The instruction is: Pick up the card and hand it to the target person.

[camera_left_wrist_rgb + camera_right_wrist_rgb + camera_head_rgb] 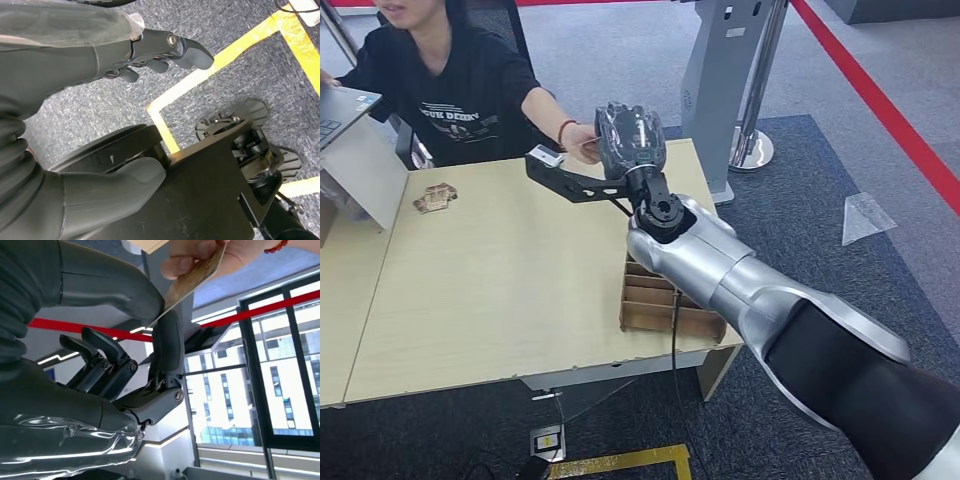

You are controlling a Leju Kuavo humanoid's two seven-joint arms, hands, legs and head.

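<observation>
My right hand (629, 135) reaches over the far edge of the table (509, 280) toward a seated person in a black shirt (463, 95). In the right wrist view a wood-patterned card (192, 277) is pinched between my thumb (113, 290) and a dark finger (170, 345). The person's hand (200, 255) grips the card's other end, and it meets my hand at the table's far edge (580, 140). My left hand (75, 65) hangs above the carpet with its fingers (170, 47) apart and nothing in it.
A cardboard box with dividers (660, 300) stands on the table under my right forearm. A laptop (343, 110) and a small cardboard piece (435, 197) lie at the far left. A grey kiosk stand (720, 80) and a red barrier belt (878, 100) are beyond the table.
</observation>
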